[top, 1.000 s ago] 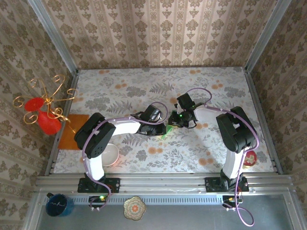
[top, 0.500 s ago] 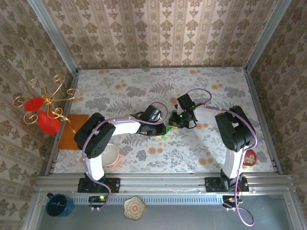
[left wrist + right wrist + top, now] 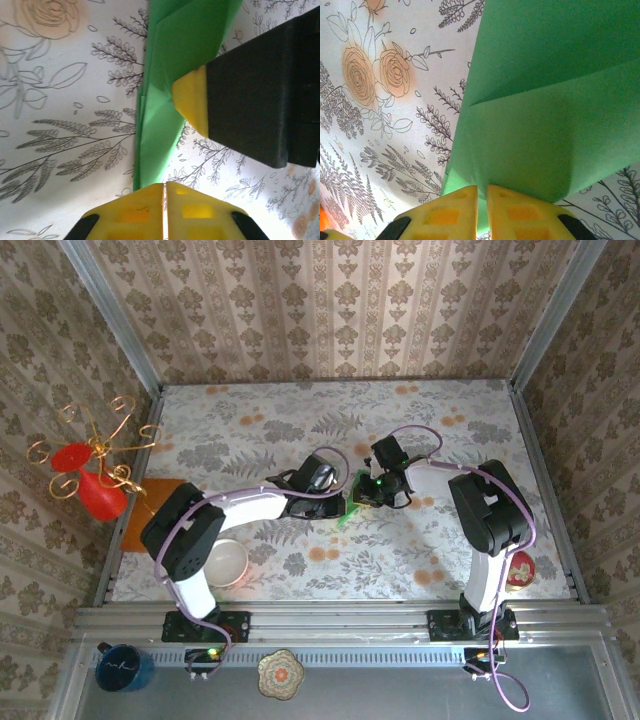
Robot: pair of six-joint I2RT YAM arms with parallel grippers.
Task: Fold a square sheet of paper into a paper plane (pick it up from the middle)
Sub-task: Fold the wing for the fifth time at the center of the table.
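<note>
— Right, what's on my bench? Count it out for me.

— You have two arms and one folded bright green paper (image 3: 347, 512), lying mid-bench between the two wrists. At your left edge there is one flat orange paper sheet (image 3: 135, 520), partly under the left arm (image 3: 250, 505). One round white bowl (image 3: 226, 563) sits near that arm's base. One small red round thing (image 3: 520, 570) sits by the base of the right arm (image 3: 470, 500). One gold wire stand with red ornaments (image 3: 85, 465) is at the left wall. One dark blue mug (image 3: 123, 667) and one patterned round coaster (image 3: 280, 672) lie on the grey ledge before the rail.

— And the room?

— Your bench (image 3: 250, 410) wears a pale floral cloth. Damask wallpaper walls (image 3: 330, 310) close it in on three sides.

— The jaws?

— Your right gripper (image 3: 481, 197) has its jaws slightly apart over the green paper, which shows in the slit between them. Your left gripper (image 3: 164, 200) has its jaws pressed together. The paper's narrow end reaches them, but I cannot tell whether it is nipped.

— Anything different from a second ago?

— Your left arm's elbow has swung out leftward. It covers more of the orange sheet and bares more of the bowl. More green shows, too.
</note>
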